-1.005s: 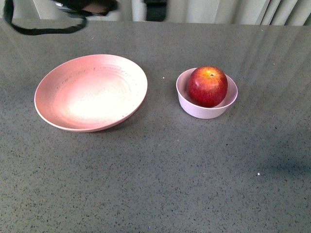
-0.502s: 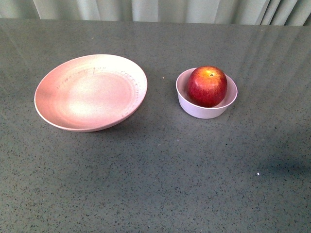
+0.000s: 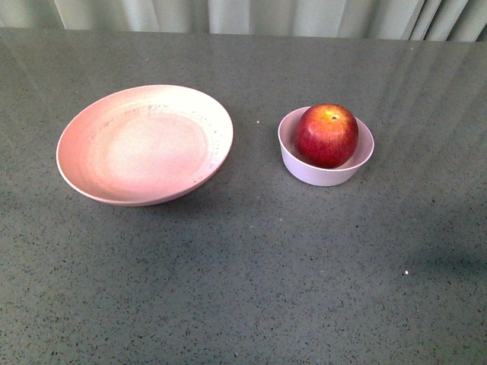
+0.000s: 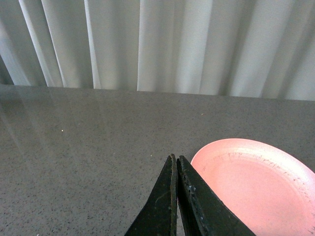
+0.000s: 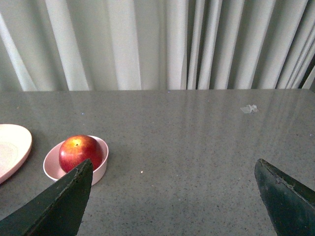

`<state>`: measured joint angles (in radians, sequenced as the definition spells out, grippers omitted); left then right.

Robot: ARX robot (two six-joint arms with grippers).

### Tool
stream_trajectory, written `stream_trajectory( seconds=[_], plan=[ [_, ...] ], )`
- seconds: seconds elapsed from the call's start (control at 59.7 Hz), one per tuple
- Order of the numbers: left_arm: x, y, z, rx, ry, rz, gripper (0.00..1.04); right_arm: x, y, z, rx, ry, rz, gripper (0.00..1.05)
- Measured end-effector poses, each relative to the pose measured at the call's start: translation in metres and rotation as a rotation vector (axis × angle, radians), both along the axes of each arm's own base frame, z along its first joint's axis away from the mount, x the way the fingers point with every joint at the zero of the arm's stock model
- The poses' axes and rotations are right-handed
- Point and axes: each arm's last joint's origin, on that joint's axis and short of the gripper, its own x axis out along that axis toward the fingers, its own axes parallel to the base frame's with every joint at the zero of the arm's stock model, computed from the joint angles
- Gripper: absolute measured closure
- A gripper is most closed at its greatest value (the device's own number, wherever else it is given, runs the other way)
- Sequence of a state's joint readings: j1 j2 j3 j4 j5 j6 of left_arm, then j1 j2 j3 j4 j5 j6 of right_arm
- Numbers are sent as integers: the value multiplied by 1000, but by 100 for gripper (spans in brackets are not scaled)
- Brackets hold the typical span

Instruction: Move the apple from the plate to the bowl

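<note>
Apple (image 3: 326,135) sits in the bowl (image 3: 326,172), right of centre frame; pink plate (image 3: 144,144) at left, apart, on grey tabletop (image 3: 251,274). Left tool (image 4: 176,162) pressed together; right tool (image 5: 172,196) spread wide, holding nothing.

Soft even daylight, all views sharp. Pale streaky glare on the worktop (image 3: 426,84) far side by curtains (image 5: 162,44). Faint shadow under plate (image 3: 144,144), bowl (image 3: 326,173). Apple (image 3: 326,135) glossy highlights.
</note>
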<state>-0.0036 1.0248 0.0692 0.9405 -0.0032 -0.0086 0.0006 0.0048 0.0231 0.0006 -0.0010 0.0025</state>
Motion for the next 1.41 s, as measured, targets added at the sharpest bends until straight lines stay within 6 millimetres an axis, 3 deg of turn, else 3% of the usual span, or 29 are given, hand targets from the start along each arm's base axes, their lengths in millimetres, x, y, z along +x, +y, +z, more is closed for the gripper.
stream_trajectory(
  seconds=[0.821,1.407],
  plan=[
    [-46,0,9,0,-29,-3,103,0,0,0,0,0,-1,9],
    [-59,0,9,0,-31,-3,103,0,0,0,0,0,0,9]
  ],
)
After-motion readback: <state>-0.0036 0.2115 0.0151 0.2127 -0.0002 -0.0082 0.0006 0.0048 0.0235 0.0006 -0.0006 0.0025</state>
